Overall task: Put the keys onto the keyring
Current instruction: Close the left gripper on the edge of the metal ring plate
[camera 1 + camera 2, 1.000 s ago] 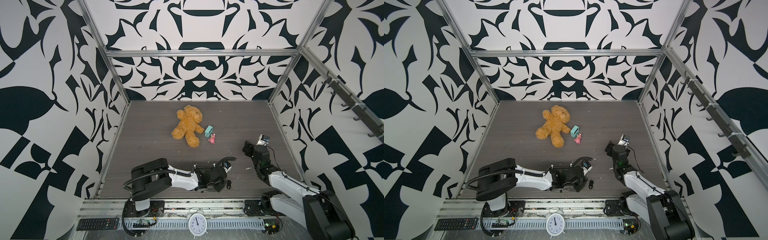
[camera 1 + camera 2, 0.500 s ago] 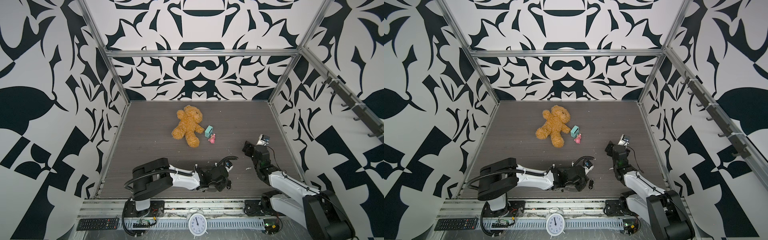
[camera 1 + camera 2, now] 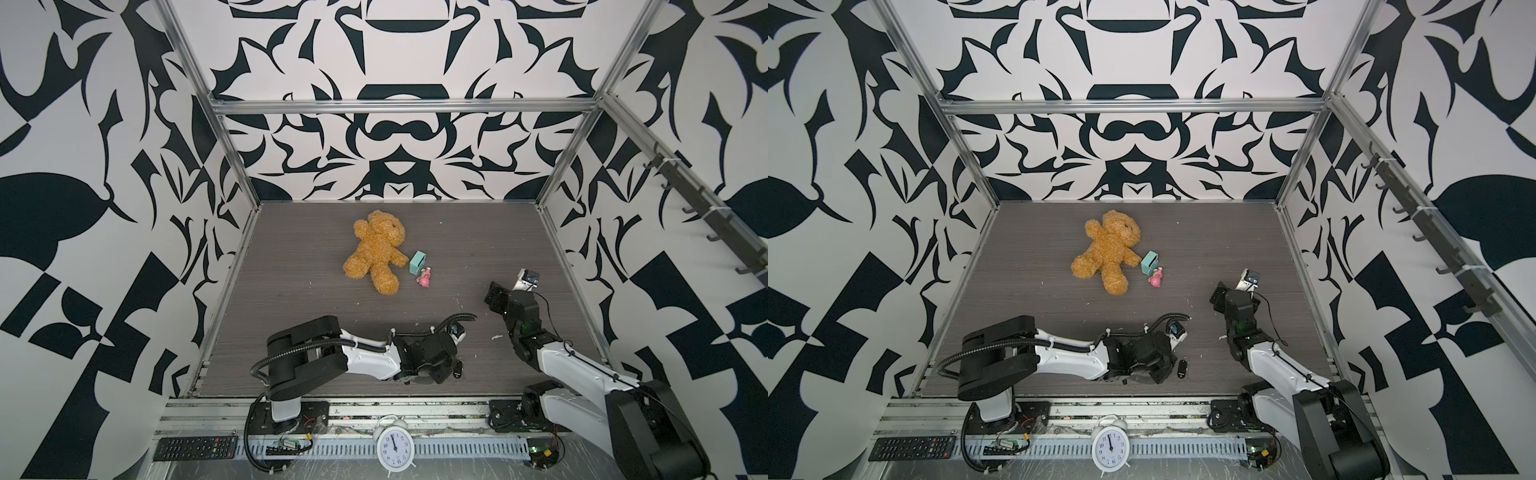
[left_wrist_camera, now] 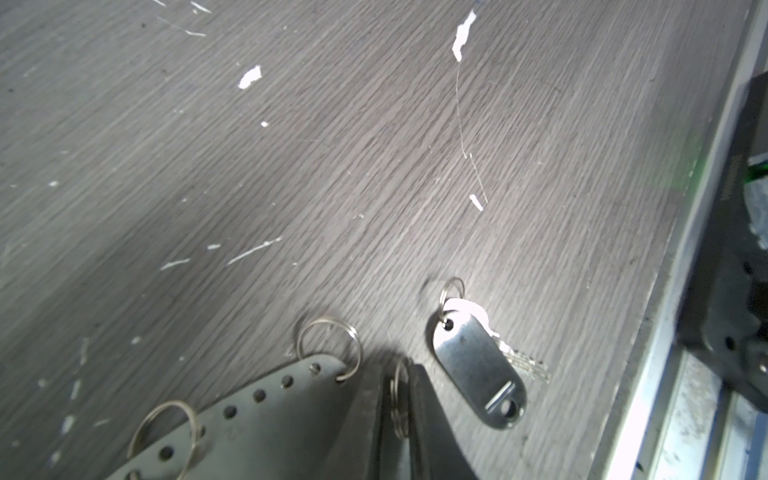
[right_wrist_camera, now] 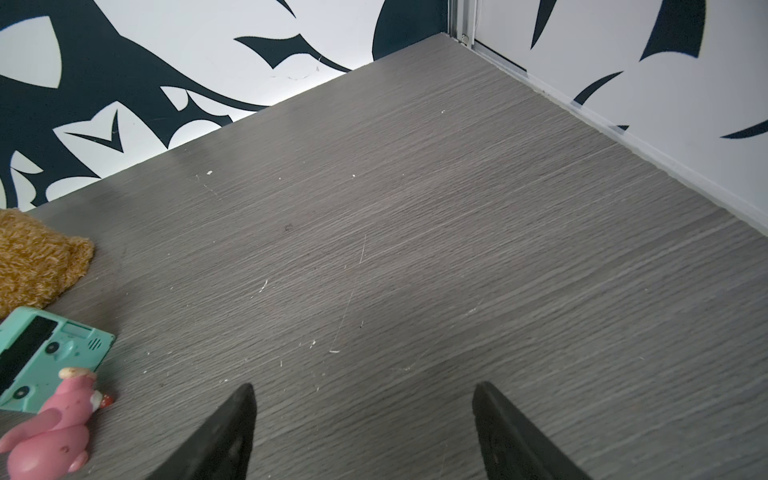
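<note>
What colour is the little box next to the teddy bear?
Mint green box with a black panel; the right wrist view shows it best.

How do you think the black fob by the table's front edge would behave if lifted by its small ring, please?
The fob looks flat and rigid, so it probably won't bend. Its small ring also seems to carry a metal key, so both would likely dangle and swing. Lying flat, it should slide rather than roll if pushed.
</note>
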`<state>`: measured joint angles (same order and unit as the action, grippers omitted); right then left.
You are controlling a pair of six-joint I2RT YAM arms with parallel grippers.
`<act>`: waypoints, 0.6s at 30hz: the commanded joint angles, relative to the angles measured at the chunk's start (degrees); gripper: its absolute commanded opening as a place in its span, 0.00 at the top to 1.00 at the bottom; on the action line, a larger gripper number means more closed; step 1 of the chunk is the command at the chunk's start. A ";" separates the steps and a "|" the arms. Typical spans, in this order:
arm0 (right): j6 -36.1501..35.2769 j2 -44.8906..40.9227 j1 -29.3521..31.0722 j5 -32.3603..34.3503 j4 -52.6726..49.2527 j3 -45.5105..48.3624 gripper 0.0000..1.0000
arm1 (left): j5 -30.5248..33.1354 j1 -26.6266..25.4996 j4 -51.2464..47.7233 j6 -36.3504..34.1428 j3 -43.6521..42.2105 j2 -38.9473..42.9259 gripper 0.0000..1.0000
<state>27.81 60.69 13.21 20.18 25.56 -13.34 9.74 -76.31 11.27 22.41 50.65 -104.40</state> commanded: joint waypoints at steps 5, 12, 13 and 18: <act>-0.72 -0.66 0.06 0.29 1.63 -1.16 0.17 | 1.85 -0.35 -0.47 -0.05 0.33 -0.07 0.95; -0.67 -1.01 0.06 0.29 1.68 -0.96 0.17 | 5.58 -0.33 1.29 -1.17 -0.56 3.53 1.00; -0.72 -1.01 0.07 0.29 1.65 -0.90 0.17 | 6.67 -0.33 1.46 -1.72 -0.63 4.30 1.00; -0.68 -0.92 0.06 0.23 1.93 -0.89 0.17 | 12.17 0.25 3.12 -6.09 -0.91 9.45 1.00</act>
<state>27.81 60.66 13.21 20.18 25.56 -13.34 17.12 -76.47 11.79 19.25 50.46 -99.00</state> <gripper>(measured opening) 0.833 0.049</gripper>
